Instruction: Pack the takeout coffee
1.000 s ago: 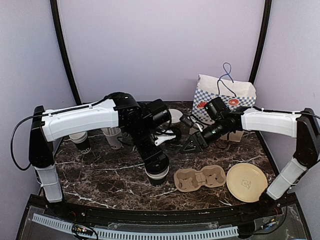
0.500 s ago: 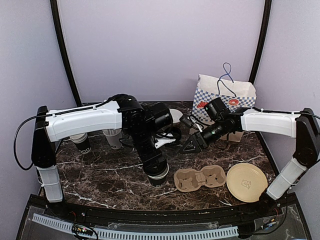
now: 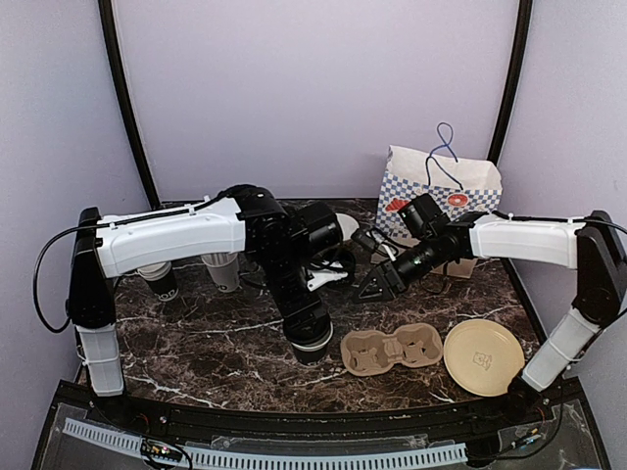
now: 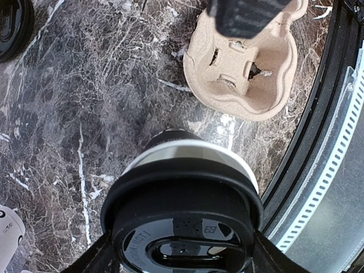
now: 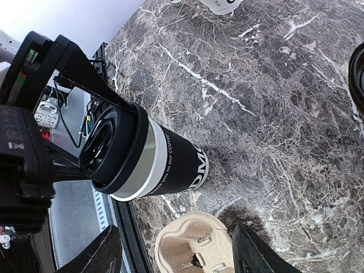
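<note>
Black takeout cup point(image 5: 170, 168) with its lid point(image 4: 185, 244) is held upright by the left fingers point(image 4: 94, 263), which are clamped on the lid rim from both sides. The cup is kept low over the desk point(image 3: 196, 333), just left of the pulp carrier point(image 3: 394, 351); whether its base touches the marble cannot be told. The cup is not seated in the carrier. Only bare cardboard is seen in the carrier's two wells. Right fingers point(image 5: 105, 256) are spread apart with nothing gripped, hung above the desk behind the carrier and near the held cup. A checkered paper bag point(image 3: 446, 186) is stood at the back right; its contents are hidden. A round tan disc point(image 3: 483, 356) is laid flat just right of the carrier. A second lid point(image 4: 10, 25), black, is caught at the corner of the left wrist view, lying loose on the desk.
</note>
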You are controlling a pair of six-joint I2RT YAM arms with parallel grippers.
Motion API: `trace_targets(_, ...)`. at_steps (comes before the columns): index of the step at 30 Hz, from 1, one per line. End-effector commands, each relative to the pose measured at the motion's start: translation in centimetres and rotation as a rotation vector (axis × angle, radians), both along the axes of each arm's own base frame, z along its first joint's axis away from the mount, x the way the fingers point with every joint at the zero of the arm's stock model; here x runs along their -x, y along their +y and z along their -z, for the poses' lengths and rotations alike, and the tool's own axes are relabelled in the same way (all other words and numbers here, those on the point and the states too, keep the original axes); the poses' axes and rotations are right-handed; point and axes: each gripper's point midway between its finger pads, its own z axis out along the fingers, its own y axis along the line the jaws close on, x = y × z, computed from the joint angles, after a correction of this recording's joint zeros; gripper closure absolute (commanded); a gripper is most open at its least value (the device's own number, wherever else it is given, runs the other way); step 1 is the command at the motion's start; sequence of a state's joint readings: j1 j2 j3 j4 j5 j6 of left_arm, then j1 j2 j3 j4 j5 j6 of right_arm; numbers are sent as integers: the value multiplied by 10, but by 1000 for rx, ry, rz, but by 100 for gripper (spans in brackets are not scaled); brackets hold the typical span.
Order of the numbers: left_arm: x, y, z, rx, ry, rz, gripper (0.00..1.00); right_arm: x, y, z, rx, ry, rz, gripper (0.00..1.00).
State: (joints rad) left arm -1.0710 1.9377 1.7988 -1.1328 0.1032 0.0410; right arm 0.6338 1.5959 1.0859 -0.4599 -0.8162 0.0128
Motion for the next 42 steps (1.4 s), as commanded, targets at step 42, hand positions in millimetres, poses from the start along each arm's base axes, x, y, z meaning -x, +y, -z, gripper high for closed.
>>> trace_targets(42,7,24,-31,501,93,-528,20,49,21,25,-80,277,-129,47)
